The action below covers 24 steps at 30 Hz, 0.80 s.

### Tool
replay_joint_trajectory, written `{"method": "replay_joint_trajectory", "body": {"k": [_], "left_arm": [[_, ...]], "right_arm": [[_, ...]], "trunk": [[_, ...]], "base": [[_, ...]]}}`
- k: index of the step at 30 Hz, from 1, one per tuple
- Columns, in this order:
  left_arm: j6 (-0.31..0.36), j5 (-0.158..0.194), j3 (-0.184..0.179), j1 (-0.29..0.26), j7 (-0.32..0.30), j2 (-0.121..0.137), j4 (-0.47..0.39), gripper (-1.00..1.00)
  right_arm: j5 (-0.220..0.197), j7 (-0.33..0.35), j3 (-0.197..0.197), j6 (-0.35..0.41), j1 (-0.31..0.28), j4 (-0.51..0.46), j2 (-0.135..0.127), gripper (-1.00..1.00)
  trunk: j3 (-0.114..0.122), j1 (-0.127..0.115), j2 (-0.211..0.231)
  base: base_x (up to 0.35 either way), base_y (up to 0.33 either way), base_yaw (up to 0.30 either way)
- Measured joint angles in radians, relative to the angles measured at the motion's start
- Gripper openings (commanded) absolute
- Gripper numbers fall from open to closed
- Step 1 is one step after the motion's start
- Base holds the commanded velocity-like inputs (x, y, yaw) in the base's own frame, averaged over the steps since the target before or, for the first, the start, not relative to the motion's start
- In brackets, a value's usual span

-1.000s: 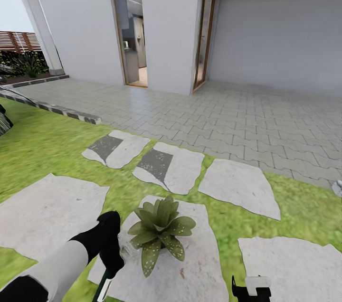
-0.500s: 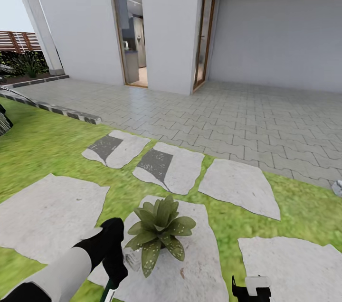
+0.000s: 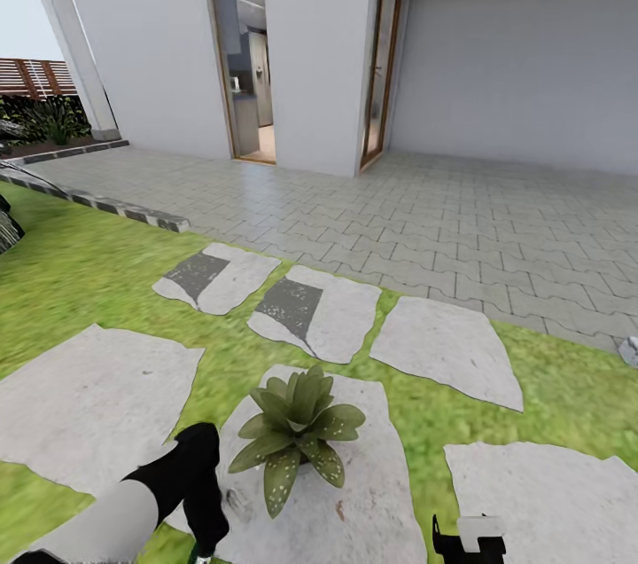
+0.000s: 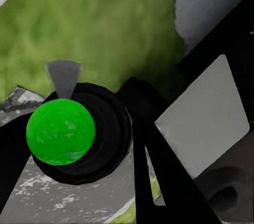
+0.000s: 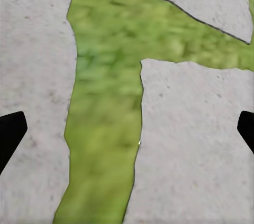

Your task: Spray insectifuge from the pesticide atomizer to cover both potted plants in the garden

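Observation:
One potted plant [image 3: 297, 426], a rosette of pointed green leaves, stands on a grey stepping stone [image 3: 372, 502]. Whitish insectifuge specks [image 3: 326, 460] dot its lower leaves. My left gripper [image 3: 213, 515] hangs just left of the plant, low in the head view, shut on the pesticide atomizer [image 3: 236, 502], whose whitish trigger head points toward the leaves. In the left wrist view the bottle's green round end [image 4: 61, 131] sits in a black ring between the fingers [image 4: 153, 176]. My right gripper [image 3: 470, 537] is open over grass and stone [image 5: 127, 134]. The second potted plant is out of view.
Several grey stepping stones [image 3: 447, 347] lie across the lawn [image 3: 80, 280]. Beyond them is a paved terrace [image 3: 461, 227] with a stone curb [image 3: 133, 214], then the white house wall and an open doorway [image 3: 248, 58]. A slatted fence [image 3: 35, 76] stands far left.
My left arm has drawn back and down toward the bottom of the head view, taking the atomizer with it. The plant and the right gripper have stayed put.

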Motion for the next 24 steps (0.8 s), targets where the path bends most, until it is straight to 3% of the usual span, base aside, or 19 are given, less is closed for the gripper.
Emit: {"method": "replay_joint_trajectory", "body": {"k": [4,11,18,24], "left_arm": [[-0.004,-0.002,0.049,0.001,0.038,0.021,0.001,-1.0],[-0.004,-0.009,0.04,0.001,0.043,0.008,0.007,-1.0],[0.008,-0.033,0.038,-0.015,0.041,-0.039,-0.004,-1.0],[0.007,-0.049,0.035,-0.002,0.043,-0.041,0.008,-1.0]], "right_arm": [[0.0,0.0,0.0,0.0,0.0,0.0,0.0,1.0],[0.0,0.0,0.0,0.0,0.0,0.0,0.0,1.0],[0.0,0.0,0.0,0.0,0.0,0.0,0.0,1.0],[0.0,0.0,0.0,0.0,0.0,0.0,0.0,1.0]], "trunk": [[0.0,0.0,0.0],[0.0,0.0,0.0],[0.0,0.0,0.0],[0.0,0.0,0.0]], "base": [[0.0,0.0,0.0],[0.0,0.0,0.0],[0.0,0.0,0.0],[0.13,0.109,0.0]]}}
